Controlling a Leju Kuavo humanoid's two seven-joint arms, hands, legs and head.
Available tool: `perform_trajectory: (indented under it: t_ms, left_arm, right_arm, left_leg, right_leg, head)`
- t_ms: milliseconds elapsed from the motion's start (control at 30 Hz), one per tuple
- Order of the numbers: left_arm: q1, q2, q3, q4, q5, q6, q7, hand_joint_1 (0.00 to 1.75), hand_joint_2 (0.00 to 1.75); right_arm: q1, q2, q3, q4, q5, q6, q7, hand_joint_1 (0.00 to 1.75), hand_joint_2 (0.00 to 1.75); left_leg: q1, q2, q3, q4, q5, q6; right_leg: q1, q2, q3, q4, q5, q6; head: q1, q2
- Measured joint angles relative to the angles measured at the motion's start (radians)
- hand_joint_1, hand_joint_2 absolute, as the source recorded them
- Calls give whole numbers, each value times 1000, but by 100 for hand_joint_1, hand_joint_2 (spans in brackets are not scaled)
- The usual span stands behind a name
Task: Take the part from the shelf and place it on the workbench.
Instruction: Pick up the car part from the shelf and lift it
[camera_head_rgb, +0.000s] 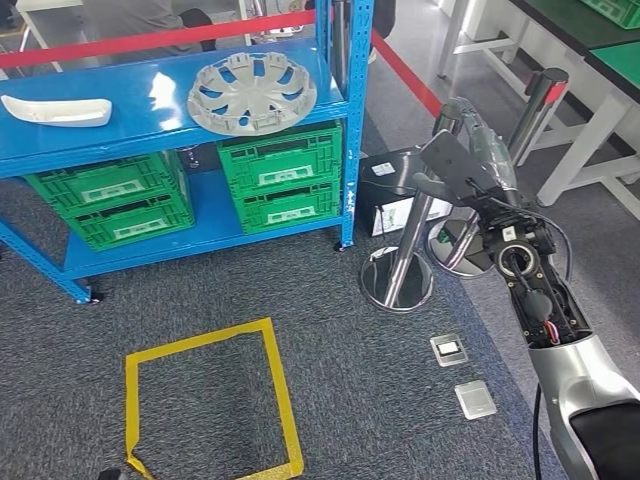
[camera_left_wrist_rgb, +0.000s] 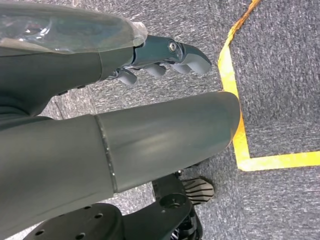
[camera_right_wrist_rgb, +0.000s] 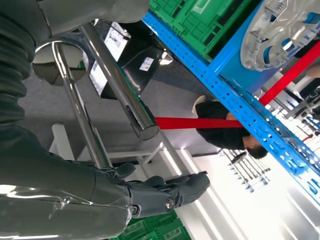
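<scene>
Fingers (camera_right_wrist_rgb: 181, 187) of the right hand (camera_right_wrist_rgb: 158, 192) lie stretched out and apart with nothing between them, held up in the air near two chrome barrier posts (camera_head_rgb: 411, 235). On the left hand (camera_left_wrist_rgb: 158, 57), which hangs low over grey carpet beside a square of yellow tape (camera_head_rgb: 207, 400), the fingers (camera_left_wrist_rgb: 190, 57) are likewise extended and hold nothing.

Two pale grey parts rest on the top level of the blue shelf (camera_head_rgb: 151, 130). One is a round wheel cover (camera_head_rgb: 251, 92) with many curved spokes and open slots between them, lying flat near the shelf's right upright. The other is a long, narrow trim piece (camera_head_rgb: 56, 110), whitish and smooth, tapering to a point at one end, lying well apart at the shelf's left end. Below them, the lower level carries green crates (camera_head_rgb: 279, 175) stacked in two piles. A red barrier belt (camera_head_rgb: 151, 40) runs behind the shelf.
</scene>
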Motion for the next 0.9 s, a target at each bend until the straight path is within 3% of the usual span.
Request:
perform_trajectory:
  t_ms: [133,200,267,333,400,433,500,533,600,700,767,833,900]
  left_arm:
    - [-2,0,0,0,0,0,0,0,0]
    - [-4,-2,0,0,0,0,0,0,0]
    - [-5,-2,0,0,0,0,0,0,0]
    - [-4,-2,0,0,0,0,0,0,0]
    - [-2,-4,0,0,0,0,0,0,0]
    - [-1,-5,0,0,1,0,0,0,0]
    - [-1,-6,0,0,2,1,0,0,0]
    - [-1,-5,0,0,2,1,-1,0,0]
    - [-3,-3,0,1,0,2,-1,0,0]
    - [-5,-3,0,1,-4,1,-1,0,0]
    - [-10,-4,-1,1,-6,0,0,0,0]
    - [-15,-5,-1,1,-6,-1,1,0,0]
    - [-14,-5,-1,1,-6,-1,2,0,0]
  right_arm:
    - [1,-1,-4,-7,0,1,1,0,175]
    - [1,-3,-7,-12,0,1,2,0,175]
    - [-1,-6,-8,-16,0,2,1,0,175]
    - [-1,-8,-8,-17,0,5,2,0,175]
    - [2,-8,-7,-17,0,9,2,0,175]
    - [3,-8,-7,-17,1,11,2,0,175]
    - [2,-8,-7,-17,2,14,1,0,175]
    - [2,-8,-7,-17,3,16,0,0,175]
    - [-2,-9,-7,-16,6,19,0,0,175]
    - [-1,-10,-8,-17,9,22,1,0,175]
    - [1,-11,-11,-24,11,22,2,0,175]
    - [3,-12,-14,-32,11,23,3,0,175]
    - [10,-12,-14,-33,11,24,3,0,175]
  left_leg:
    - [-2,4,2,-5,0,9]
    - [3,10,12,-19,4,16]
    - [9,18,21,-29,6,21]
    - [11,26,22,-31,4,21]
    - [14,30,25,-30,-3,17]
    - [17,32,30,-30,-8,12]
    - [28,35,50,-29,-24,-2]
    - [32,37,60,-30,-30,-11]
    - [34,40,69,-32,-38,-25]
    - [30,44,77,-34,-44,-41]
    - [32,42,59,11,-37,-51]
    - [32,39,-17,129,-32,-58]
    - [31,39,-119,252,-65,-58]
  right_leg:
    - [-1,3,0,5,9,11]
    - [1,-7,-8,27,4,19]
    - [0,-29,-48,107,-45,27]
    - [-6,-45,-115,236,-104,37]
    - [-16,-50,-154,297,-115,44]
    - [-20,-52,-147,272,-91,50]
    - [-27,-58,-82,133,-13,61]
    - [-26,-61,-51,68,13,66]
    - [-21,-62,-27,5,10,56]
    - [-19,-52,-20,2,0,20]
    - [-21,-46,1,0,-8,8]
    - [-22,-44,25,-7,-20,0]
    - [-19,-41,49,-19,-35,-5]
  head:
    - [0,0]
    - [1,0]
    - [8,0]
    - [15,0]
    - [16,0]
    - [17,0]
    - [19,0]
    - [20,0]
    - [23,0]
    - [15,0]
    - [7,0]
    - [0,0]
    - [-3,0]
